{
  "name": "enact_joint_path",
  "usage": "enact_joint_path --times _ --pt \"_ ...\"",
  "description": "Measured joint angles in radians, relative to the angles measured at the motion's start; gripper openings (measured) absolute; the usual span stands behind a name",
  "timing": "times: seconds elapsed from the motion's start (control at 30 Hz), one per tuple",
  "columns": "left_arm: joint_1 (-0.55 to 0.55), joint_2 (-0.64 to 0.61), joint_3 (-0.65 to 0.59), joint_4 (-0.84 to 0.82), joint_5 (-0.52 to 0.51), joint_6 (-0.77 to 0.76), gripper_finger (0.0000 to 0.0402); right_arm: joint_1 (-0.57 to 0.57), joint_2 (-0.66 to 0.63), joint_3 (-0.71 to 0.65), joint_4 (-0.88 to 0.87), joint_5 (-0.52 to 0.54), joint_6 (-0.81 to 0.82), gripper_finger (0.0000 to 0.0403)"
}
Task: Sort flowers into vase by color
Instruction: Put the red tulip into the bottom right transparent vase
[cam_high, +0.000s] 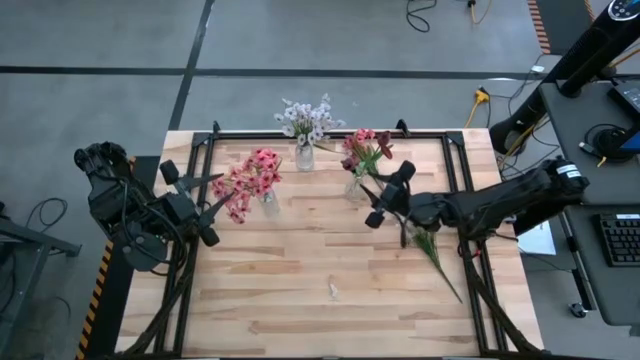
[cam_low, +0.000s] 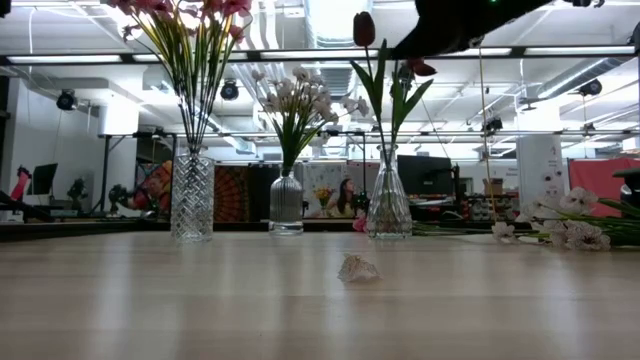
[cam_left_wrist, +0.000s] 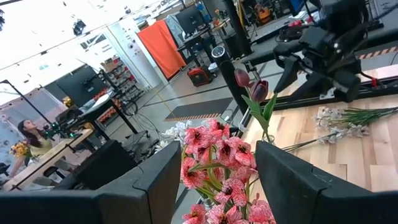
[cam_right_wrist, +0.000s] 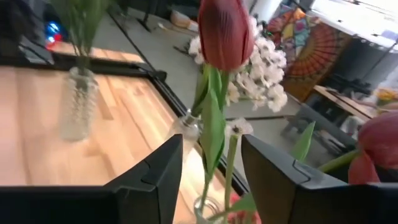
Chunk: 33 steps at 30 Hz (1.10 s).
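Observation:
Three glass vases stand at the table's far middle: one with pink blossoms (cam_high: 255, 180), one with white-lilac blossoms (cam_high: 308, 120), one with dark red tulips (cam_high: 365, 150). My right gripper (cam_right_wrist: 211, 155) is open, level, beside the tulip vase (cam_high: 357, 188). A red tulip (cam_right_wrist: 225, 34) rises on its green stalk in the gap, clear of both fingers. My left gripper (cam_left_wrist: 211, 168) is open, level, facing the pink blossoms (cam_left_wrist: 217, 155) from the table's left. A white-lilac stem (cam_high: 432, 250) lies flat on the table's right part.
A small crumpled scrap (cam_low: 358, 268) lies on the wood near the table's middle. Black frame rails (cam_high: 330, 133) run along the far edge and both sides. The near half of the table holds nothing else. Beyond the table are desks, screens and a person (cam_left_wrist: 31, 140).

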Motion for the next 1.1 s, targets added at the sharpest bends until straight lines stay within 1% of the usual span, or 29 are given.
enact_joint_path --times 0.07,0.3,0.53,0.77,0.97,1.1 --pt "0.000 0.000 0.000 0.000 0.000 -0.002 0.0190 -0.001 0.018 0.000 0.003 0.017 -0.004 0.0150" --pt "0.000 0.000 0.000 0.000 0.000 -0.003 0.0190 -0.006 0.038 0.001 0.018 0.018 -0.011 0.0113" --pt "0.000 0.000 0.000 0.001 0.000 -0.003 0.0190 -0.006 0.032 0.002 0.067 0.035 -0.048 0.0061" --pt "0.000 0.000 0.000 0.001 0.000 -0.003 0.0190 -0.006 0.032 0.002 0.063 0.052 -0.053 0.0014" --pt "0.000 0.000 0.000 0.001 0.000 -0.003 0.0190 -0.006 0.032 0.002 0.067 0.052 -0.050 0.0010" --pt "0.000 0.000 0.000 0.001 0.000 -0.003 0.0190 -0.006 0.031 0.003 0.143 0.052 -0.101 0.0009"
